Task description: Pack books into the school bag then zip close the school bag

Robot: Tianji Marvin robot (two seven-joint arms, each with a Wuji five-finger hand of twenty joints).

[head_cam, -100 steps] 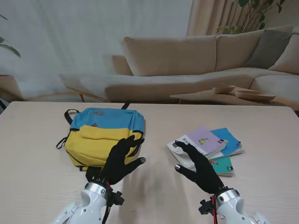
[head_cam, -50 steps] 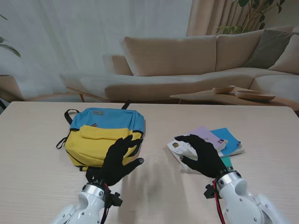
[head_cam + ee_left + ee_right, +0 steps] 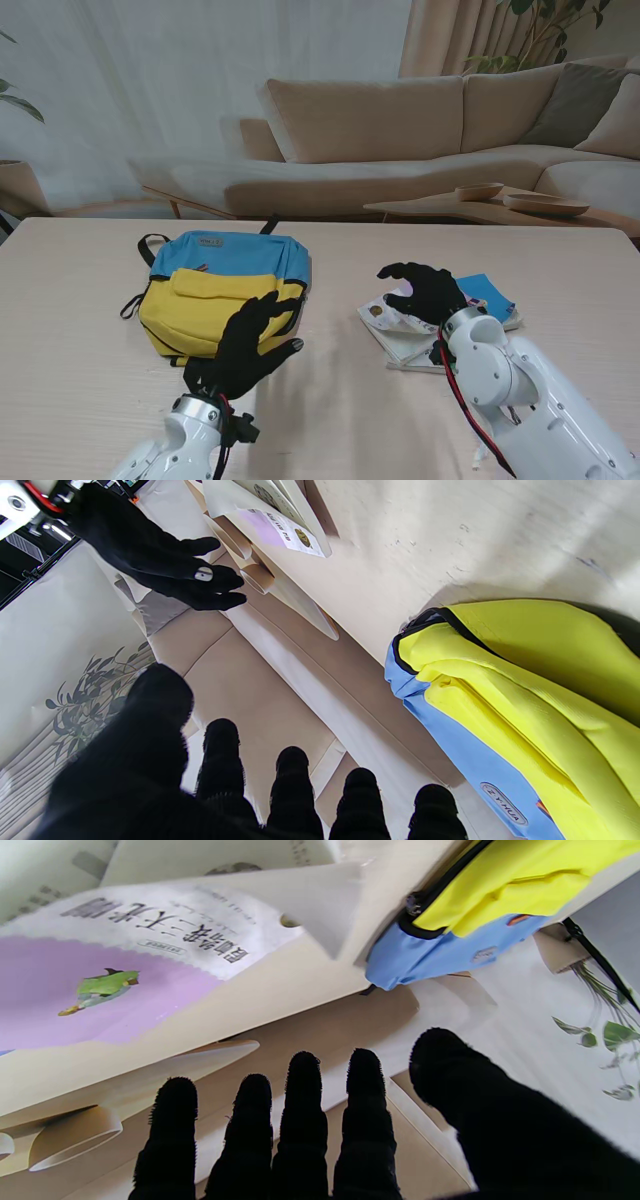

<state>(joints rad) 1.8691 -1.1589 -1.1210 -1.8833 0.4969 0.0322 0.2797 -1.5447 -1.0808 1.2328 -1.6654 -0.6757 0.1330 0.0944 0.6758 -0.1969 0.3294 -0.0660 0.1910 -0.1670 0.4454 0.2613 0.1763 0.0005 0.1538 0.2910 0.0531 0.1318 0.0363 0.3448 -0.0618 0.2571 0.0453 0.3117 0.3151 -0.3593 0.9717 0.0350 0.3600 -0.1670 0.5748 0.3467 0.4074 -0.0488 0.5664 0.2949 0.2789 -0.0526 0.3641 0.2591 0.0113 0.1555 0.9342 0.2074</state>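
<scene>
- Right hand (image 3: 425,290): hovers directly over the stack of books (image 3: 440,322), palm toward the covers, 5 fingers spread and slightly curled. It grips nothing; whether the fingertips touch the top cover cannot be told from the stand view.
- Top book (image 3: 125,955): white and lilac cover with a small green figure. In the right wrist view it lies just ahead of and under the fingertips (image 3: 305,1075), with a clear gap showing between them and the cover.
- Stack layout: about 4 books fanned loosely, the blue book (image 3: 488,293) on the far right side of the hand, the white spines facing left toward the bag. The long axis of the stack runs left to right across the hand.
- School bag (image 3: 222,290): blue and yellow, lying flat, well to the left of the right hand and immediately ahead of the left hand (image 3: 250,345).
- Left hand: open, fingers apart, holding nothing, poised at the near right edge of the bag, thumb side toward the books.
- Zipper: the dark zip line (image 3: 435,625) runs along the bag's edge facing the books; how far it stands open cannot be told.
- Judgement: the right hand is the nearer one to the books, the left to the bag. The coming move turns on the right hand dropping onto the top cover and carrying it left.
</scene>
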